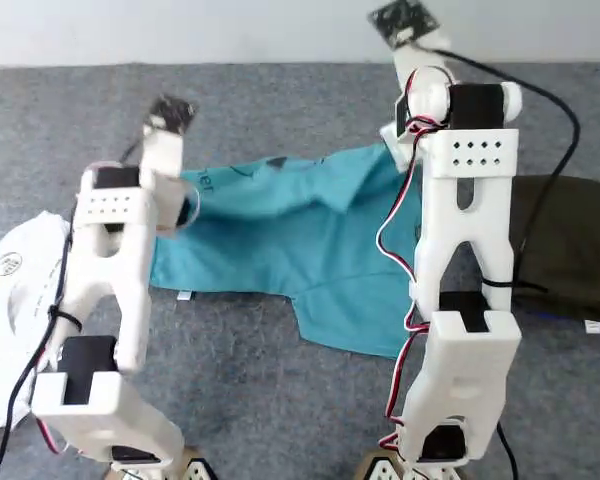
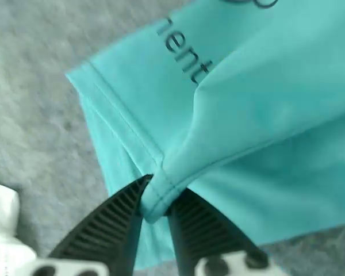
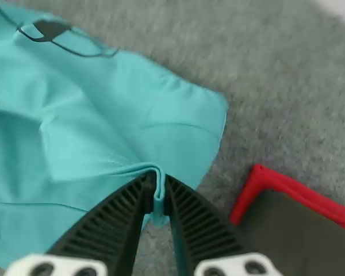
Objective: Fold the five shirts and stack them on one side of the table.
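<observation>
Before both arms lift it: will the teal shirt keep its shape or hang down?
Probably floppy: the teal shirt lies in soft folds and bunches where the left gripper pinches it. It looks thin and light, so the small pinch of the right gripper may hold. The middle would likely sag between them.

Bright, even, diffuse light from above; soft faint shadows on grey bench (image 1: 250,350) along teal shirt (image 1: 280,230) edges; gentle shading in folds; wrist views equally bright.
</observation>
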